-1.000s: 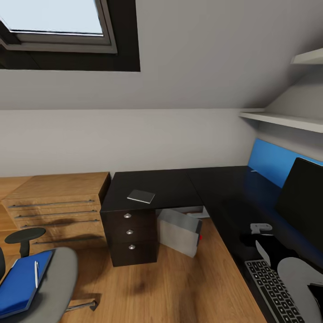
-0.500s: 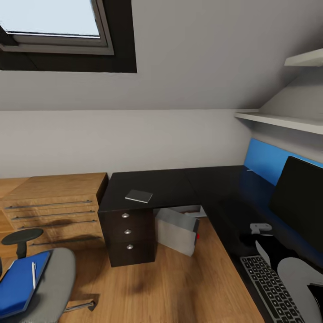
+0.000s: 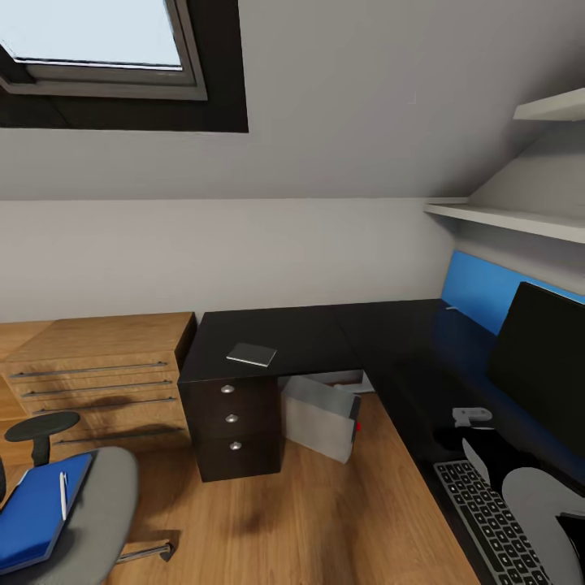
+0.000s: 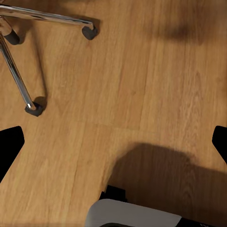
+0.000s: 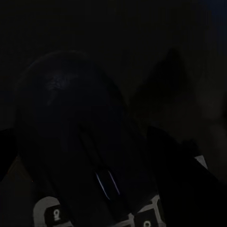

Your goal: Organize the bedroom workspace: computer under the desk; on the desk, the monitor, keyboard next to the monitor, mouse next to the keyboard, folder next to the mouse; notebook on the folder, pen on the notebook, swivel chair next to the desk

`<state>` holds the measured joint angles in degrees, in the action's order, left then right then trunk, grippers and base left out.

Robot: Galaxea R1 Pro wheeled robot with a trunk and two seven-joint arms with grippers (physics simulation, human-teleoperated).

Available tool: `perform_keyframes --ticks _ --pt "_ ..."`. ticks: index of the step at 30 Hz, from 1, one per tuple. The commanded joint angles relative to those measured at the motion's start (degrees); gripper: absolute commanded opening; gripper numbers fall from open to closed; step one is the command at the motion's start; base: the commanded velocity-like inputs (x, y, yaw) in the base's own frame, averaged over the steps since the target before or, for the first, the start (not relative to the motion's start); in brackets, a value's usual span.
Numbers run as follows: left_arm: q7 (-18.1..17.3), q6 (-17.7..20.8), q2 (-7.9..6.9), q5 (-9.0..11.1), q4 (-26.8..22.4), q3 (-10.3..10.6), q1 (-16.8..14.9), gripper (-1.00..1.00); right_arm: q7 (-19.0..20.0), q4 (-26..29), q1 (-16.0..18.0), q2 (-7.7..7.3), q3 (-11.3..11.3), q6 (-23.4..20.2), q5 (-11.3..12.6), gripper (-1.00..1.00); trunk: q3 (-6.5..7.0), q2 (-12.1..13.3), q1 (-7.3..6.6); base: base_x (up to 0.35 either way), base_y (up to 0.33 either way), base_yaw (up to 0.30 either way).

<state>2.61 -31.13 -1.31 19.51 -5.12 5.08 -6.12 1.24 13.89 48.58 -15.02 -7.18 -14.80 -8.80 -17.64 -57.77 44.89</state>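
The black desk bears the dark grey notebook, the black monitor and the keyboard. Under its corner stands the grey computer. At the lower left, the blue folder lies on the swivel chair with the white pen on top. My right gripper hangs over the desk just beyond the keyboard. In the right wrist view it is shut on the black mouse, above some keys. My left gripper is open over the floor near the chair's chrome legs.
A light wooden drawer unit stands against the wall left of the desk. A blue panel lines the wall behind the monitor, with white shelves above. A skylight sits in the sloped ceiling. Wooden floor lies between chair and desk.
The whole picture slid a little to the left as the camera moved, mostly in the first half second. The keyboard shifted left relative to my right arm.
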Motion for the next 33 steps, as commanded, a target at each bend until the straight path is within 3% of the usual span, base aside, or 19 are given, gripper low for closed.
perform_keyframes --ticks 1,16,33 --pt "0.3 -0.16 -0.03 0.25 0.02 0.48 -0.03 1.0 0.08 0.1 0.02 0.05 -0.47 -0.16 -0.52 -1.0 -0.07 -0.05 0.0 0.0 0.0 0.0" --pt "0.46 -0.16 -0.1 0.33 0.02 0.37 -0.03 1.0 -0.06 0.02 0.02 -0.03 -0.55 3.0 -0.43 -1.0 -0.07 -0.05 0.0 0.0 0.0 0.0" --pt "0.64 -0.16 -0.1 0.35 0.02 0.37 -0.03 1.0 -0.09 0.0 0.02 -0.09 -0.55 3.02 -0.43 -1.0 -3.12 -6.86 3.74 0.0 0.0 0.0"
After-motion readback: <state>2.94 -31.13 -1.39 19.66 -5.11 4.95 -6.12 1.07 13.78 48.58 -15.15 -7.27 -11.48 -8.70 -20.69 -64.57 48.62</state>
